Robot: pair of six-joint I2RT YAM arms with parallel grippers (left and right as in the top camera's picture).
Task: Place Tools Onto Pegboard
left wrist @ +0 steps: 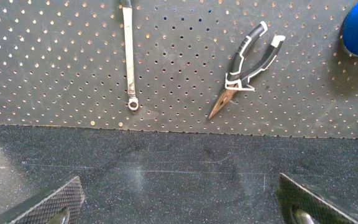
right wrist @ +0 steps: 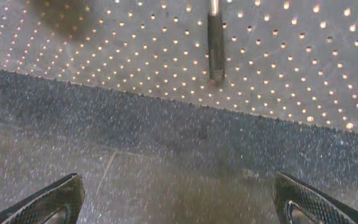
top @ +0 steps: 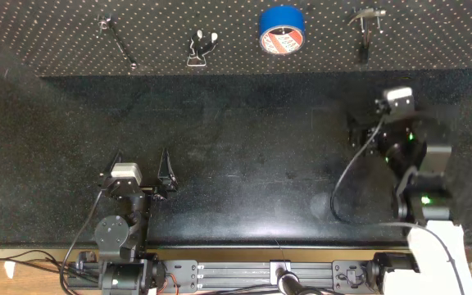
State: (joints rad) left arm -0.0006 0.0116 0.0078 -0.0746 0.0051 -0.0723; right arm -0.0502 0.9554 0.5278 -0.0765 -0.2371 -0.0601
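Black tabletop: a speckled dark mat running from the arms' bases to the foot of the board.
Cable: a black loop lying on the mat just beside the right arm.
Left pincer: low over the near left part of the tabletop, fingers spread wide with only mat between them.
Right pincer: farther up the right side and closer to the board, fingers also spread wide and gripping nothing.
Between pincers and tools: a strip of mat, longer for the left arm and shorter for the right.
Pegboard: perforated dark panel along the far edge, carrying all four things.
Wrench: hangs slanted at the far left, ring end down, well apart from the left pincer.
Pliers: black-and-white handles, hung tilted with the nose pointing down, ahead of the left pincer.
Tape roll: blue, on the board between pliers and hammer.
Hammer: hangs at the far right, its dark handle straight ahead of the right pincer and apart from it.
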